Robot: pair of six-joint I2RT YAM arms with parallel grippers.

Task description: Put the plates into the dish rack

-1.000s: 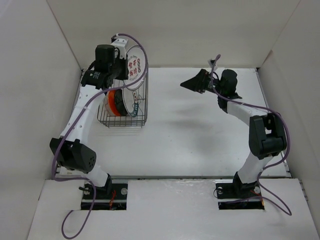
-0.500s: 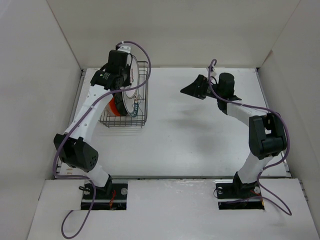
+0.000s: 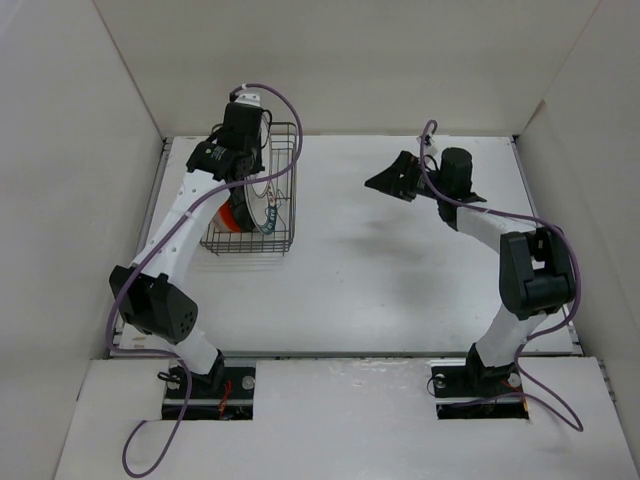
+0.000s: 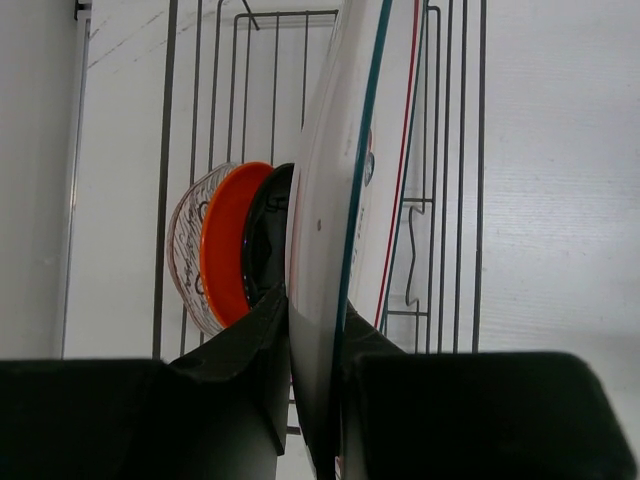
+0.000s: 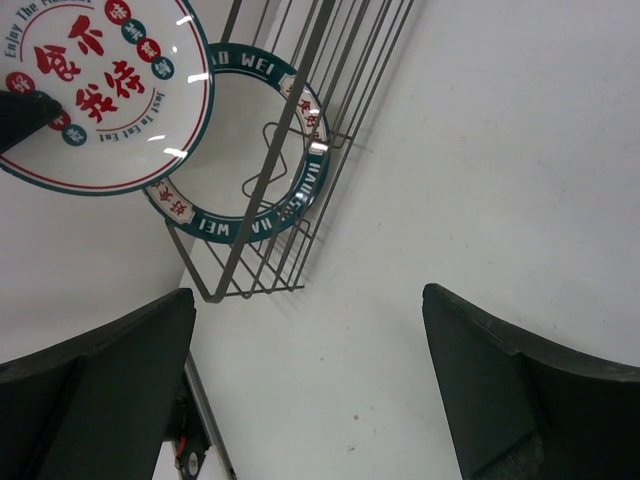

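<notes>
our left gripper (image 4: 315,328) pinches the rim of the white plate with red marks (image 4: 322,190), held on edge over the dish rack (image 4: 461,150). just beyond its left finger, the black plate (image 4: 266,240), orange plate (image 4: 226,240) and clear plate (image 4: 184,250) stand on edge in the rack. our right gripper (image 5: 310,322) hangs spread wide, well apart from the rack.

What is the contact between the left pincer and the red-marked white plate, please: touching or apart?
Touching. The left wrist view shows the left pincer shut on the red-marked white plate, one finger against each face.
</notes>
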